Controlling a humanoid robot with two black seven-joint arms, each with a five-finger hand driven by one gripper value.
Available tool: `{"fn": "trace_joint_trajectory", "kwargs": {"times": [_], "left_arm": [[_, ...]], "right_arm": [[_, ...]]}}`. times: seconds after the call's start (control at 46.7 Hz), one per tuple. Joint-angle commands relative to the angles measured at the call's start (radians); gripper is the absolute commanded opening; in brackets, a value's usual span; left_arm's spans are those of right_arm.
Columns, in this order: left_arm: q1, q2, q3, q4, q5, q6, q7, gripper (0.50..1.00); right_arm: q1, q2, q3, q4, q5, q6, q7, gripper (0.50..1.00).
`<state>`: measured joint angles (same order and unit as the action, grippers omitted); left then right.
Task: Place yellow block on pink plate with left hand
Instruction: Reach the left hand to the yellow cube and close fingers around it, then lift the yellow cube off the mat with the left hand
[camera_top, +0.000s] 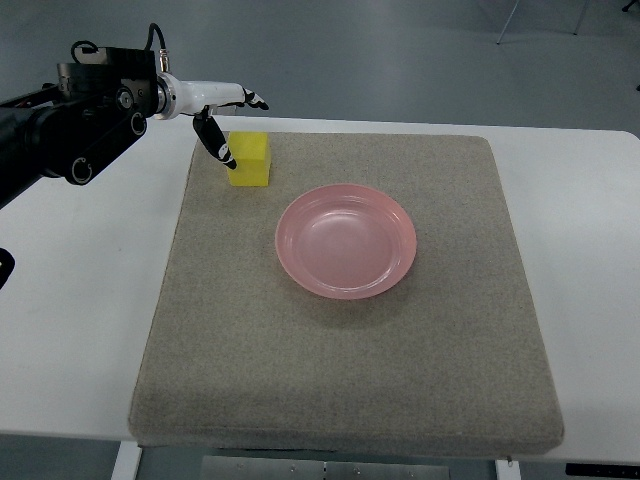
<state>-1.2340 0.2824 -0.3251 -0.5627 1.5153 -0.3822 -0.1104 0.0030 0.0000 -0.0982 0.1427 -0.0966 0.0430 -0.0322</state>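
A yellow block (250, 160) sits on the grey mat near its far left corner. A pink plate (346, 240) lies at the middle of the mat, right of and nearer than the block, with nothing on it. My left hand (235, 125) reaches in from the upper left and hovers at the block's far left side. Its fingers are spread: the thumb (215, 140) points down beside the block's left face and the other fingers (252, 98) stretch above the block's far edge. It holds nothing. The right arm is out of view.
The grey mat (340, 380) covers most of a white table (80, 300). My black left forearm (60, 135) crosses the upper left corner. Grey floor lies beyond the table's far edge.
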Motion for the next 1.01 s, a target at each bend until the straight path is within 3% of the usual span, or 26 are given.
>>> {"fn": "trace_joint_trajectory", "kwargs": {"times": [0.0,0.364,0.557,0.642,0.706,0.813,0.985], "left_arm": [[0.013,-0.012,0.003,0.003,0.002,0.0,0.0,0.994],[0.039,-0.048,0.009,0.035,0.002,0.035,0.001,0.981],[0.047,-0.055,0.014,0.037,0.003,0.06,0.005,0.928],[0.05,-0.055,0.029,0.04,0.003,0.062,0.005,0.853],[0.05,-0.055,0.037,0.043,0.005,0.068,0.005,0.748],[0.054,-0.057,0.04,0.057,0.006,0.078,0.003,0.628],[0.047,-0.06,0.038,0.057,0.006,0.085,0.005,0.508]], "right_arm": [[0.0,0.0,0.0,0.0,0.0,0.0,0.0,0.924],[0.0,0.0,0.0,0.0,0.0,0.0,0.0,0.924],[0.0,0.0,0.0,0.0,0.0,0.0,0.0,0.924],[0.0,0.0,0.0,0.0,0.0,0.0,0.0,0.924],[0.0,0.0,0.0,0.0,0.0,0.0,0.0,0.924],[0.0,0.0,0.0,0.0,0.0,0.0,0.0,0.924],[0.0,0.0,0.0,0.0,0.0,0.0,0.0,0.924]]}}
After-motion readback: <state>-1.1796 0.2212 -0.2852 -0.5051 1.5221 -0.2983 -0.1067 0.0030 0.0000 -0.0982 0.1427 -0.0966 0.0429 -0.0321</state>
